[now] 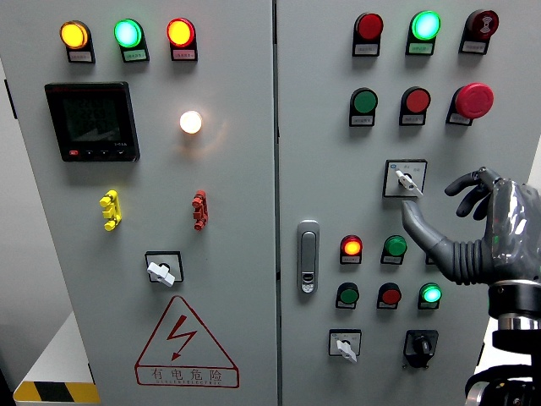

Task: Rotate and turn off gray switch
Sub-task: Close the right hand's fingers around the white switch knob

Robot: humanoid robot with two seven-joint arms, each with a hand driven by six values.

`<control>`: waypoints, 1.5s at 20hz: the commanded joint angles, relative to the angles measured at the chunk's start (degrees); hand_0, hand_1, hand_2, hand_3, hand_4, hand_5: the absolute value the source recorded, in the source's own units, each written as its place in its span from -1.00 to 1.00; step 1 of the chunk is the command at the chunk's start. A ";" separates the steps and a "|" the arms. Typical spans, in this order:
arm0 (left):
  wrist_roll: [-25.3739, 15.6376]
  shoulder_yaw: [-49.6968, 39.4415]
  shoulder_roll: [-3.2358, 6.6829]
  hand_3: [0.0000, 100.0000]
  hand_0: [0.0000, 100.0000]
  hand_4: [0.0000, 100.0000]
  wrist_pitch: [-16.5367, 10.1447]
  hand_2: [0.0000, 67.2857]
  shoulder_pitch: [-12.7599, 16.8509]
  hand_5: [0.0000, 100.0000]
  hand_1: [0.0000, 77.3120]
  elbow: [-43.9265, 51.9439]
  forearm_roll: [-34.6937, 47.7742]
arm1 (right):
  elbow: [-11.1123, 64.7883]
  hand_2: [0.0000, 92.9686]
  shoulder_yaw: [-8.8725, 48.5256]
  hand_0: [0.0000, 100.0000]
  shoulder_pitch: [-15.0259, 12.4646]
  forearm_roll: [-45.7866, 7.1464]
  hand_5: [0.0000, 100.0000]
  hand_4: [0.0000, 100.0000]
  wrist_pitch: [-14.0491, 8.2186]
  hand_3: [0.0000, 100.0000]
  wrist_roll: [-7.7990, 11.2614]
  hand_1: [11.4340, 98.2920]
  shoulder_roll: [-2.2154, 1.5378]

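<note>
Sat upper right on the right-hand cabinet door (338,127): the gray switch (406,178), a small rotary selector on a square plate, its white lever pointing down and to the right. Came in from the right, the right hand (473,224), one long finger (416,218) stretched up to just below the lever tip, the other fingers loosely curled and apart, clamped on nothing. Could not tell whether the fingertip touched the lever. Looked rigid, hard plastic, fixed to the panel; likely smooth and slippery, with a spring detent resisting the turn. Best pinched across the lever's flat sides near the hub rather than at the tip. Left hand out of view.
</note>
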 commanded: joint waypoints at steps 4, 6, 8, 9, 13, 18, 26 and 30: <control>-0.06 0.00 0.00 -0.59 -1.00 -0.76 0.00 -0.70 0.00 -0.75 -1.00 0.00 0.03 | -4.03 0.31 -0.55 -1.00 2.58 0.08 0.77 0.63 0.07 0.62 0.37 -0.24 0.06; 0.03 0.00 0.00 -0.59 -1.00 -0.76 0.00 -0.70 0.00 -0.75 -1.00 0.00 0.03 | -4.91 0.30 -0.56 -1.00 3.02 0.08 0.77 0.63 -0.01 0.62 0.46 -0.24 0.06; -0.06 0.00 0.00 -0.59 -1.00 -0.76 0.00 -0.70 0.00 -0.75 -1.00 0.00 0.03 | -5.88 0.30 -0.55 -1.00 3.90 0.08 0.77 0.63 -0.01 0.62 1.07 -0.24 0.06; -0.06 0.00 0.00 -0.59 -1.00 -0.76 0.00 -0.70 0.00 -0.75 -1.00 0.00 0.03 | -6.41 0.30 -0.55 -1.00 4.34 0.25 0.77 0.64 -0.01 0.62 1.16 -0.24 0.06; -0.06 0.00 0.00 -0.58 -1.00 -0.76 0.00 -0.70 0.00 -0.75 -1.00 0.00 0.03 | -6.67 0.29 -0.47 -1.00 4.34 0.43 0.76 0.64 -0.01 0.62 1.60 -0.25 -0.11; -0.06 0.00 0.00 -0.59 -1.00 -0.76 -0.09 -0.70 0.00 -0.75 -1.00 0.00 0.03 | -8.17 0.29 -0.47 -0.88 5.04 0.34 0.74 0.64 -0.01 0.62 2.13 -0.28 -0.20; 0.03 0.00 0.00 -0.59 -1.00 -0.76 0.00 -0.70 0.00 -0.75 -1.00 0.00 0.03 | -8.78 0.31 -0.29 -0.67 5.40 0.16 0.74 0.65 -0.01 0.62 3.54 -0.34 -0.37; -0.06 0.00 0.00 -0.59 -1.00 -0.76 -0.09 -0.70 0.00 -0.75 -1.00 0.00 0.03 | -10.01 0.33 -0.20 -0.60 5.84 0.08 0.74 0.65 -0.01 0.63 3.63 -0.36 -0.37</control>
